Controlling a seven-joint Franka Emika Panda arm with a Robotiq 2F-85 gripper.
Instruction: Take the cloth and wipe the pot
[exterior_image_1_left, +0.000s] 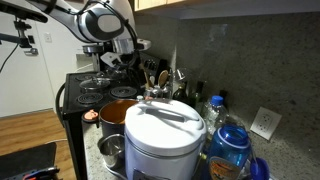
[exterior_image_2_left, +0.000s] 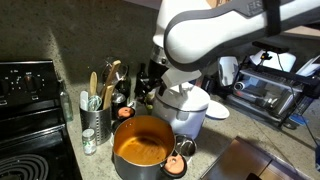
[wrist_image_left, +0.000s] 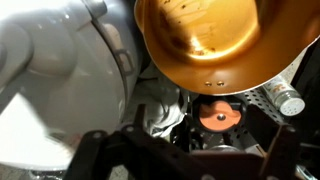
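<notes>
The wide orange-red pot (exterior_image_2_left: 140, 148) stands on the counter between the utensil holder and the white rice cooker. It also shows in an exterior view (exterior_image_1_left: 113, 112) and at the top of the wrist view (wrist_image_left: 215, 40). A pale crumpled cloth (wrist_image_left: 158, 112) lies by the pot's rim next to the rice cooker. My gripper (wrist_image_left: 185, 160) hangs above the counter near the pot, with its dark fingers spread wide and nothing between them. It shows in both exterior views (exterior_image_1_left: 125, 62) (exterior_image_2_left: 150, 85), partly hidden by the arm.
The big white rice cooker (exterior_image_1_left: 160, 135) (exterior_image_2_left: 185, 110) stands close beside the pot. An orange round knob (wrist_image_left: 215, 117) lies near the cloth. A small steel pot (exterior_image_1_left: 112, 150), a blue bottle (exterior_image_1_left: 230, 145), a utensil holder (exterior_image_2_left: 100, 115), a black stove (exterior_image_2_left: 30, 110) and a dish rack (exterior_image_2_left: 265, 92) crowd the counter.
</notes>
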